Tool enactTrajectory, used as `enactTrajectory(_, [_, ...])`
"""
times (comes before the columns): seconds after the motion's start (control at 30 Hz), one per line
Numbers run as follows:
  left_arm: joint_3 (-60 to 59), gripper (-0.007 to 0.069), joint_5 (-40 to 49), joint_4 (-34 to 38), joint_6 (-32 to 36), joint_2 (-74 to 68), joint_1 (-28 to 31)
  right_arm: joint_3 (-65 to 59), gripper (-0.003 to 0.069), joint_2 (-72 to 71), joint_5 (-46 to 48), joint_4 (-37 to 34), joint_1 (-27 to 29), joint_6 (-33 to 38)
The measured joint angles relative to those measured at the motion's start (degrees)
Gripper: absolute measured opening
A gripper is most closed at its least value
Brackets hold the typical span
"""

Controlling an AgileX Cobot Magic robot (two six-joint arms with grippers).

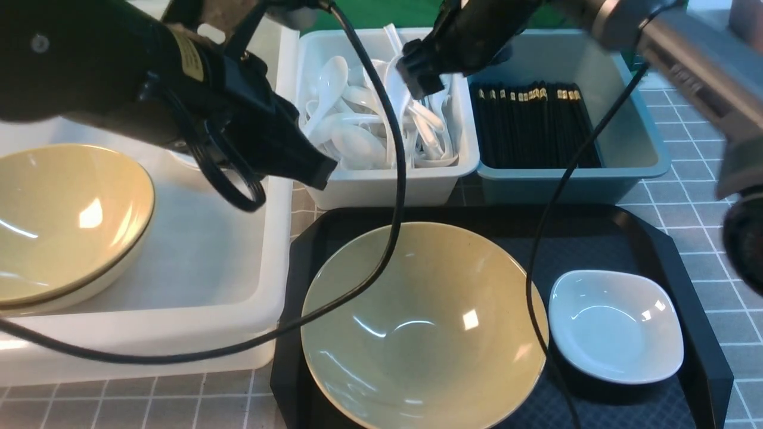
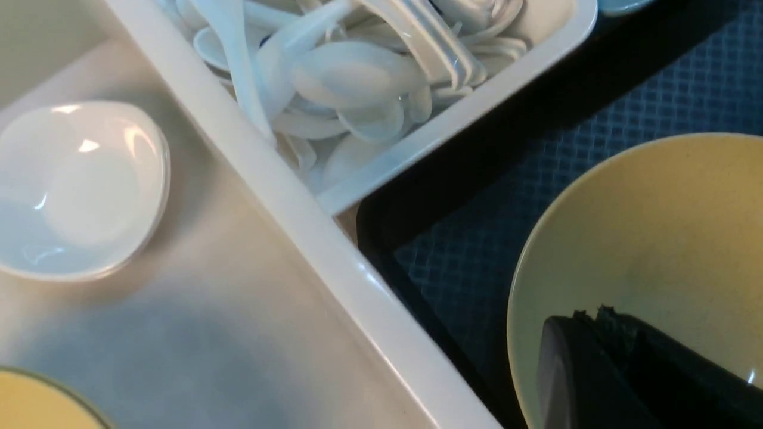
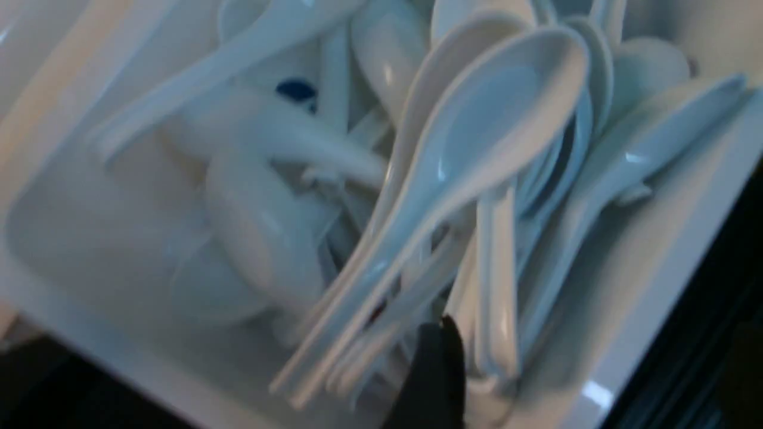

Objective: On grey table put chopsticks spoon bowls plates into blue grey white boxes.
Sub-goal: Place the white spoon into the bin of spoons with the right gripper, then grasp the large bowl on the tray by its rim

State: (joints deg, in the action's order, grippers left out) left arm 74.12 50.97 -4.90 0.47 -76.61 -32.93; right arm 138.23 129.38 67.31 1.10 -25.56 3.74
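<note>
White spoons (image 3: 477, 137) piled, right gripper (image 1: 418, 74) just above

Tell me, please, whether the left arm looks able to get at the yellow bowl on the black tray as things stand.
Probably yes: the left gripper hangs right over the yellow bowl, which is empty. Its jaws are shut, though, so they must open first, and a black cable trails across it.

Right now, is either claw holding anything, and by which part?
Left gripper is shut on nothing above the yellow bowl. Right gripper hangs over the spoons; it is open and grips none.
</note>
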Motion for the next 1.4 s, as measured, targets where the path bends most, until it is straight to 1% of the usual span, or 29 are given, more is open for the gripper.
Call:
enactTrajectory(0.03, [1.65, -0.0011, 2.05, 0.59, 0.61, -1.04, 0.09, 0.47, 0.0602, -1.72, 2.54, -0.31, -0.06, 1.82])
enactTrajectory(0.07, [3.18, -0.0011, 3.61, 1.19, 1.14, -1.73, 0.11, 0.53, 0.0595, -2.70, 3.17, -0.49, -0.06, 2.18])
enactTrajectory(0.13, [8.31, -0.0009, 8.91, 3.12, 4.03, -5.19, 0.11, -0.99, 0.0543, -7.94, 4.06, -2.48, -0.13, 3.91])
enactTrajectory(0.17, [9.17, -0.0008, 9.76, 3.38, 4.46, -6.15, 0.11, -1.54, 0.0533, -8.42, 4.13, -2.88, -0.19, 4.05])
enactTrajectory(0.23, [13.46, 0.0007, 13.50, 4.20, 6.03, -9.34, 0.11, -6.48, 0.0470, -15.22, 4.17, -4.16, -0.73, 5.09])
enactTrajectory(0.33, [16.59, 0.0049, 15.40, 4.21, 7.18, -12.58, 0.11, -14.17, 0.0401, -22.12, 4.25, -4.65, -1.52, 6.30])
enactTrajectory(0.37, [17.98, 0.0094, 15.86, 4.26, 7.42, -14.20, 0.11, -20.85, 0.0351, -28.17, 4.33, -4.94, -2.10, 7.01])
enactTrajectory(0.43, [18.74, 0.0158, 15.94, 4.41, 7.70, -15.83, 0.11, -29.70, 0.0290, -35.86, 4.50, -5.20, -2.56, 7.55])
enactTrajectory(0.47, [18.82, 0.0208, 16.01, 4.90, 7.95, -17.02, 0.16, -34.06, 0.0261, -39.59, 4.55, -5.25, -2.61, 7.76])
enactTrajectory(0.5, [18.88, 0.0217, 16.01, 4.90, 8.08, -17.24, 0.14, -34.06, 0.0255, -40.33, 4.55, -5.25, -2.61, 7.76])
enactTrajectory(0.53, [18.89, 0.0251, 16.01, 5.57, 8.34, -18.15, 0.23, -38.32, 0.0230, -43.92, 4.62, -5.20, -2.61, 7.96])
enactTrajectory(0.57, [19.02, 0.0318, 15.82, 6.65, 9.21, -20.31, 0.25, -44.81, 0.0198, -49.39, 4.77, -5.15, -2.61, 8.14])
enactTrajectory(0.6, [19.02, 0.0350, 15.62, 7.03, 9.60, -21.51, 0.25, -48.59, 0.0180, -52.60, 4.71, -5.15, -2.61, 8.14])
enactTrajectory(0.63, [19.02, 0.0365, 15.51, 7.25, 9.87, -22.12, 0.25, -50.01, 0.0174, -53.21, 4.65, -5.15, -2.61, 8.14])
enactTrajectory(0.67, [19.02, 0.0414, 14.65, 7.88, 10.93, -24.64, 0.25, -54.74, 0.0153, -57.86, 4.08, -5.15, -2.62, 8.14])
enactTrajectory(0.77, [19.02, 0.0462, 13.19, 8.21, 12.53, -28.90, 0.25, -62.72, 0.0139, -64.87, 2.53, -5.15, -2.62, 8.00])
enactTrajectory(0.87, [19.02, 0.0466, 11.98, 8.27, 13.97, -31.84, 0.25, -67.26, 0.0136, -68.61, 2.20, -5.15, -2.62, 7.96])
enactTrajectory(0.97, [19.02, 0.0459, 11.26, 8.66, 14.83, -34.44, 0.25, -69.12, 0.0136, -69.40, 2.92, -5.15, -2.62, 7.96])
enactTrajectory(1.17, [19.08, 0.0401, 10.72, 9.53, 15.68, -38.09, 0.28, -69.57, 0.0136, -68.61, 3.69, -5.21, -2.89, 7.96])
enactTrajectory(1.23, [19.08, 0.0316, 11.06, 11.53, 16.03, -39.01, 0.28, -69.57, 0.0136, -68.21, 3.57, -5.21, -2.95, 7.96])
enactTrajectory(1.27, [19.08, 0.0296, 11.06, 11.68, 16.08, -39.09, 0.28, -69.57, 0.0136, -68.13, 3.57, -5.21, -2.95, 7.96])
enactTrajectory(1.3, [19.08, 0.0199, 11.06, 12.27, 16.04, -39.09, 0.28, -69.57, 0.0136, -67.89, 3.46, -5.21, -2.95, 8.10])
enactTrajectory(1.33, [19.08, 0.0171, 11.06, 12.40, 16.04, -39.09, 0.28, -69.57, 0.0136, -67.81, 3.46, -5.21, -2.95, 8.14])
enactTrajectory(1.37, [19.08, 0.0112, 11.90, 13.08, 16.16, -38.83, 0.28, -69.57, 0.0136, -67.58, 3.46, -5.21, -2.95, 8.20])
enactTrajectory(1.4, [19.08, 0.0090, 12.71, 13.79, 15.90, -38.57, 0.32, -69.57, 0.0136, -67.39, 3.46, -5.21, -2.95, 8.32])
